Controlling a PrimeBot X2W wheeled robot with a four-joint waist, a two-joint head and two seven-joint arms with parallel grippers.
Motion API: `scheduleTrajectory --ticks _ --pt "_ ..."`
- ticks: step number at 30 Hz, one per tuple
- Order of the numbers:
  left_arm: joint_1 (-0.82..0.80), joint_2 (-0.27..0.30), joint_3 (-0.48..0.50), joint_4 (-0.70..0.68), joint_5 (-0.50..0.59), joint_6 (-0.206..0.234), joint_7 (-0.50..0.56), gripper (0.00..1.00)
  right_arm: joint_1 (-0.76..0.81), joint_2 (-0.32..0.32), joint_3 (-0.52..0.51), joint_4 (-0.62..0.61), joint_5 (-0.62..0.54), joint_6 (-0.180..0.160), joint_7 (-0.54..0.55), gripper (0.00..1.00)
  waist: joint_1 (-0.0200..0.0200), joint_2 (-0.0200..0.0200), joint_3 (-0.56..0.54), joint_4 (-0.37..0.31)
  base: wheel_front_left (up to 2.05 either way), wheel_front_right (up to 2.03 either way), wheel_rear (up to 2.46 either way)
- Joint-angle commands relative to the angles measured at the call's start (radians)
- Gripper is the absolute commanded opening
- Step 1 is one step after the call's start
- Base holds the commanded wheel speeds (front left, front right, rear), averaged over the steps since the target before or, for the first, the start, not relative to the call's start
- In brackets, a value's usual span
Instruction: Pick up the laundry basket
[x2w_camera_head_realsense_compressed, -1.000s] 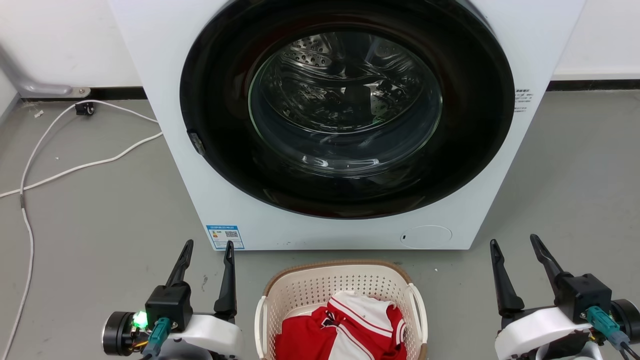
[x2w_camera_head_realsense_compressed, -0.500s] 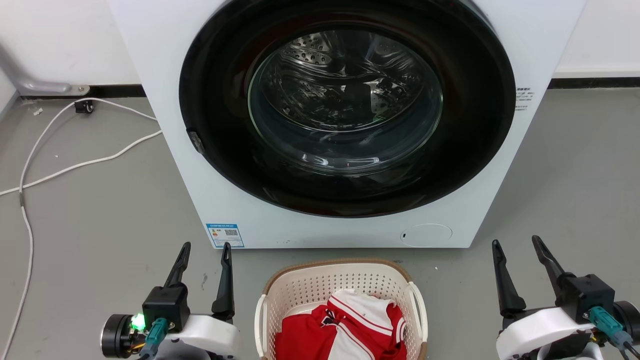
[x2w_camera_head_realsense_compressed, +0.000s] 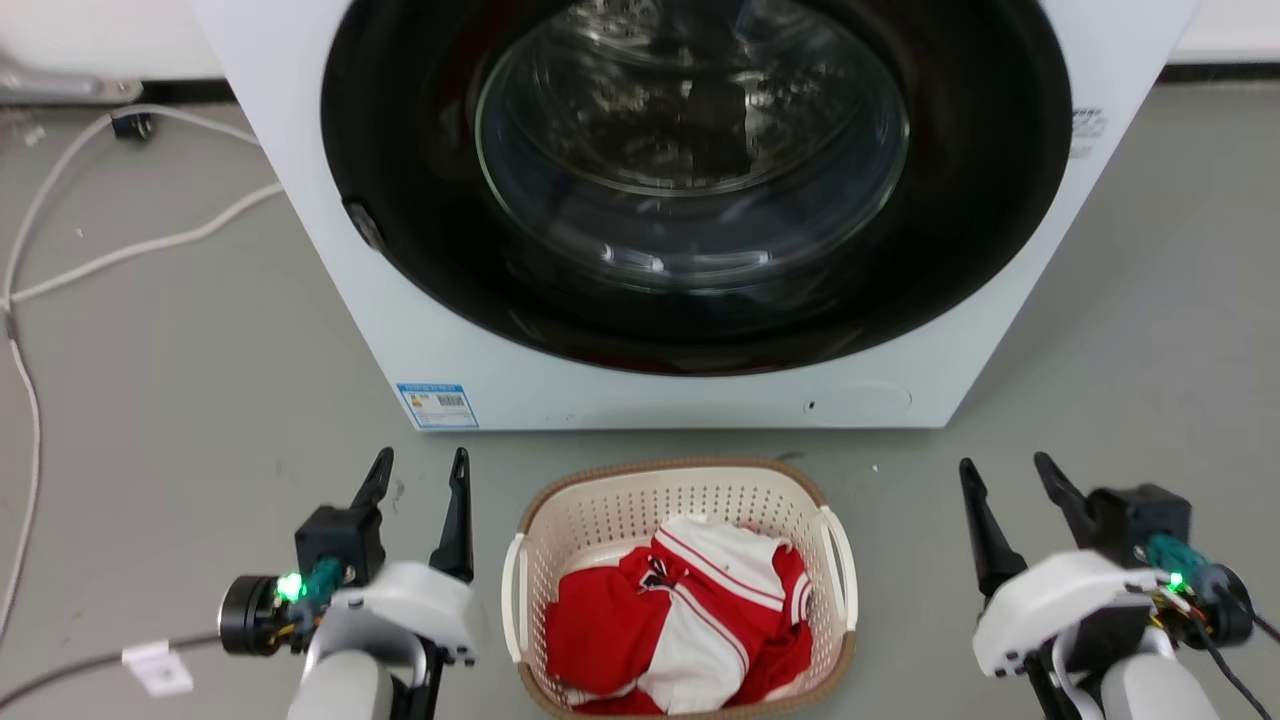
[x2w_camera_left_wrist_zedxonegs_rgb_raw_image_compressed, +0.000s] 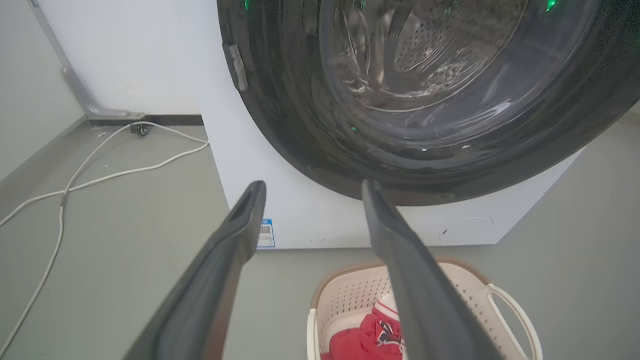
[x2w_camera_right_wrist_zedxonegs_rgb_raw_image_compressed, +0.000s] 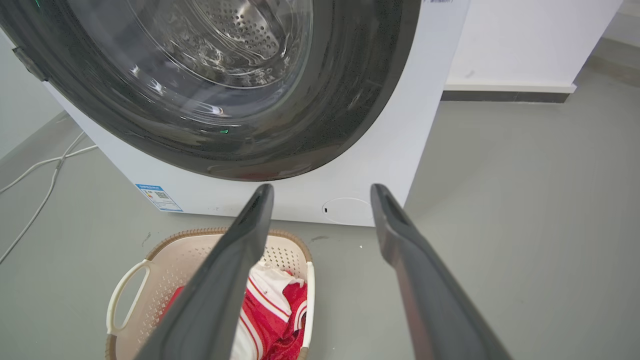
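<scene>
The laundry basket (x2w_camera_head_realsense_compressed: 620, 505) stands on the grey floor in front of the washer, cream-white and perforated with a brown rim and white side handles. A red and white garment (x2w_camera_head_realsense_compressed: 680, 620) lies inside it. My left gripper (x2w_camera_head_realsense_compressed: 420, 468) is open to the basket's left, apart from it. To the basket's right, my right gripper (x2w_camera_head_realsense_compressed: 1005, 473) is open too and holds nothing. The left wrist view shows the basket (x2w_camera_left_wrist_zedxonegs_rgb_raw_image_compressed: 350, 295) low and right of the open left gripper (x2w_camera_left_wrist_zedxonegs_rgb_raw_image_compressed: 312, 187). In the right wrist view the basket (x2w_camera_right_wrist_zedxonegs_rgb_raw_image_compressed: 175, 260) sits lower left of the open right gripper (x2w_camera_right_wrist_zedxonegs_rgb_raw_image_compressed: 322, 189).
A white front-loading washer (x2w_camera_head_realsense_compressed: 640, 400) with a dark round door (x2w_camera_head_realsense_compressed: 690, 170) rises right behind the basket. White cables (x2w_camera_head_realsense_compressed: 150, 240) trail over the floor at the left. A grey cable with a white tag (x2w_camera_head_realsense_compressed: 155, 668) runs by my left arm.
The head camera has tilted down and closer, so more of the basket shows. Both grippers stay open at the basket's sides.
</scene>
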Motion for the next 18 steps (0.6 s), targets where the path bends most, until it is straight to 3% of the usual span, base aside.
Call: scheduleTrajectory --ticks 1,18 --pt "-0.037 0.008 0.005 0.03 -0.006 -0.006 0.011 1.0 -0.031 0.003 0.007 0.019 0.011 -0.001 0.02 1.0 0.0 0.0 0.046 -0.006 0.0 0.0 0.0" --pt "-0.346 0.048 -0.022 0.507 -0.164 -0.085 0.309 1.0 -0.322 0.002 0.155 0.416 0.103 -0.001 0.26 1.0 0.0 0.0 0.283 -0.031 0.0 0.0 0.0"
